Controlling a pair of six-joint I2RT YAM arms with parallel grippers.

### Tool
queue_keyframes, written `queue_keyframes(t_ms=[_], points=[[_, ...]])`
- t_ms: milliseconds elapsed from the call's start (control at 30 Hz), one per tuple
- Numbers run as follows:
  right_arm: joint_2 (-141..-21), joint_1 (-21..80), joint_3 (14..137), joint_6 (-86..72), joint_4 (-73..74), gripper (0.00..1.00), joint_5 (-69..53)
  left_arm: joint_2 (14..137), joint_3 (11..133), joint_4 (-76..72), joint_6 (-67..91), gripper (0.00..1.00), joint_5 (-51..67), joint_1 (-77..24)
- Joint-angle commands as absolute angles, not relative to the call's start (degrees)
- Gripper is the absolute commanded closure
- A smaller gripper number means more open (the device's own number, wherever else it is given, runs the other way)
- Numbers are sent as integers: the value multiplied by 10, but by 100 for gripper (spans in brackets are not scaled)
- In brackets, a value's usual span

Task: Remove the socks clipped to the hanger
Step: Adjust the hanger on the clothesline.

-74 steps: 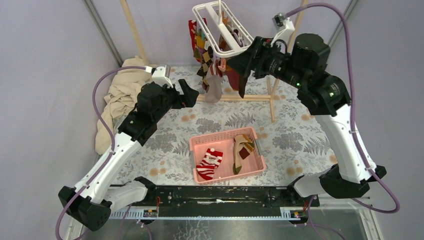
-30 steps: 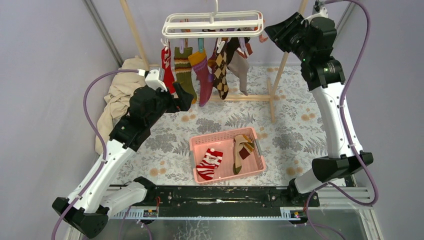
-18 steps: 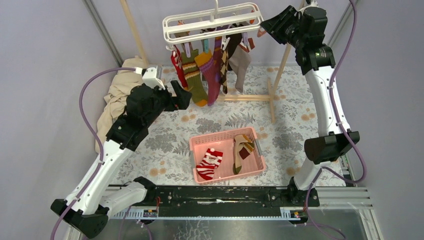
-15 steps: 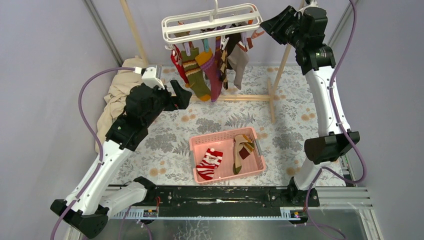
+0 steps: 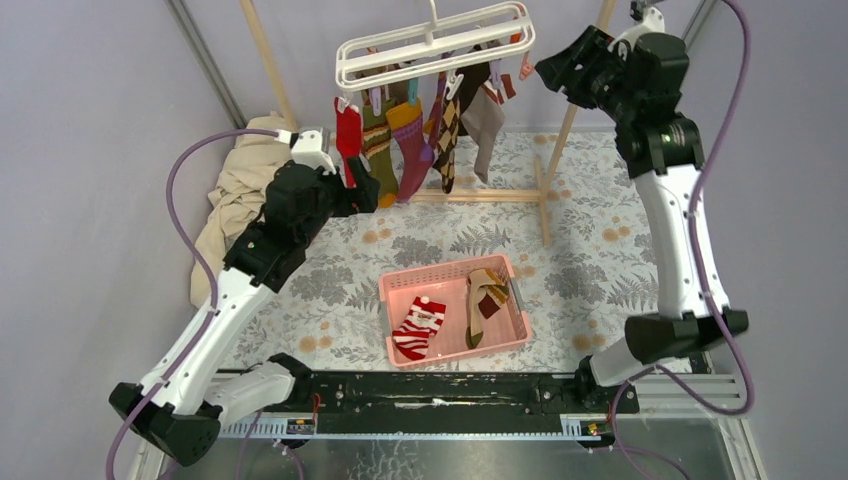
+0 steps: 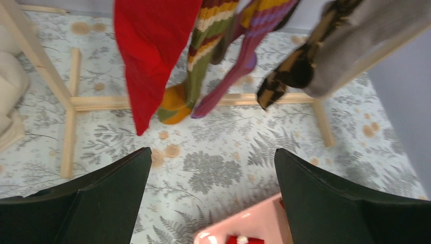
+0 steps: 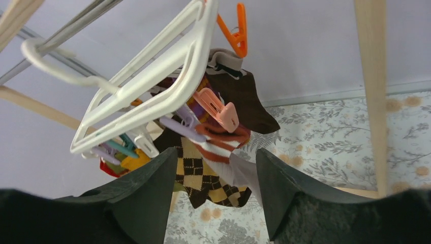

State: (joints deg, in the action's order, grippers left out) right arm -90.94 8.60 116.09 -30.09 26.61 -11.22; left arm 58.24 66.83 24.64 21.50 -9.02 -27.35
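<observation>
Hanging high at the back in the top view, the hanger [image 5: 435, 45] carries clipped socks [image 5: 410, 140]. Left wrist: left fingers [image 6: 96, 198] spread wide, empty, facing a red sock [image 6: 150, 51]. Right wrist: right fingers [image 7: 147, 198] parted, empty, near the hanger's end.

Soft, even light fills all three views, bright and without hard glare. From overhead the surface [image 5: 600, 270] carries only faint, diffuse shadows. In the left wrist view the left jaws are dark, nearly featureless and out of focus. The red sock [image 6: 152, 56] above and between them looks soft and slightly smeared. The right jaws show as underexposed black masses. The white hanger [image 7: 152, 96] just above them is fairly crisp against the pale wall.
</observation>
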Motion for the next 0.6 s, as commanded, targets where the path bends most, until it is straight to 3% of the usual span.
queue_keyframes(t_ms=[0,233,567], points=[[-821,83,1100,-247,265,34,-101,621,678,178,162,1,-167,-274],[-711,83,894,-246,212,33,-161,685,640,38,123,2,-189,-239],[-626,83,750,-245,198,34,-198,802,568,-275,113,2,3,-191]])
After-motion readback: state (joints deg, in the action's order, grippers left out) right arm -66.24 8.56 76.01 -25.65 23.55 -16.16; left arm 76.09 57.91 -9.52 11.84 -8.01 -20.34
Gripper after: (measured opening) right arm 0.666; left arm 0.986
